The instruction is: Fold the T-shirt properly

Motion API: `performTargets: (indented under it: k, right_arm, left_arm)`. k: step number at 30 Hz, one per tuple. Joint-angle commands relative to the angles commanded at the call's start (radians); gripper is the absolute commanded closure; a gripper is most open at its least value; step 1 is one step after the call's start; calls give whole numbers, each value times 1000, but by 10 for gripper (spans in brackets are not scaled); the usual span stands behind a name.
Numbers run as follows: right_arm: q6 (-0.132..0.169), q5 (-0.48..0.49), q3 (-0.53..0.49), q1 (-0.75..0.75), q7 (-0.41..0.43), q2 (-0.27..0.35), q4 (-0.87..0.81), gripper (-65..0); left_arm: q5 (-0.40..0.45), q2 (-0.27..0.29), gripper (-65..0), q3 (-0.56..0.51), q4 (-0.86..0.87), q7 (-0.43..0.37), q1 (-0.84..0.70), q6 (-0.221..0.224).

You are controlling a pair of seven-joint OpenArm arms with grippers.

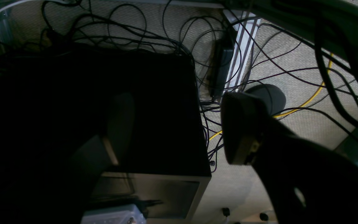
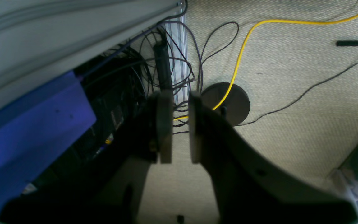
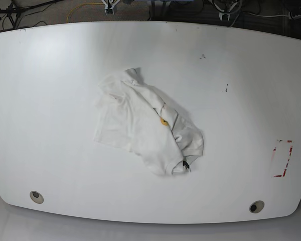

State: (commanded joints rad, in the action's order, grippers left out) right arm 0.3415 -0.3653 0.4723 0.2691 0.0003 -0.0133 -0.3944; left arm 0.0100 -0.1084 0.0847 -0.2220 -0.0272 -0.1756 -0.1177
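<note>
While our two tools hang open and empty off the counter, we see the T-shirt crumpled mid-counter, slanting toward neither arm.

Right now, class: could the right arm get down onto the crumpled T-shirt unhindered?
Probably yes: the T-shirt lies alone on the white table, nothing covering it, though neither arm shows in the base view.

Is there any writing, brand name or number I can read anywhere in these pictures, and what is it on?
No text is readable in any view.
T-shirt: yellow-orange emblem and black neck tag, both too small to read.
Table: red marking, only lines.
Dark box: nothing legible.
</note>
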Motion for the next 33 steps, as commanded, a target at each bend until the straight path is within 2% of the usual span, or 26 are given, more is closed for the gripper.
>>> performTargets:
  k: [33]
  right_arm:
    - [4, 7, 1, 0, -6, -1, -12, -82]
  left_arm:
    - [5, 7, -411, 0, 5, 0, 7, 1]
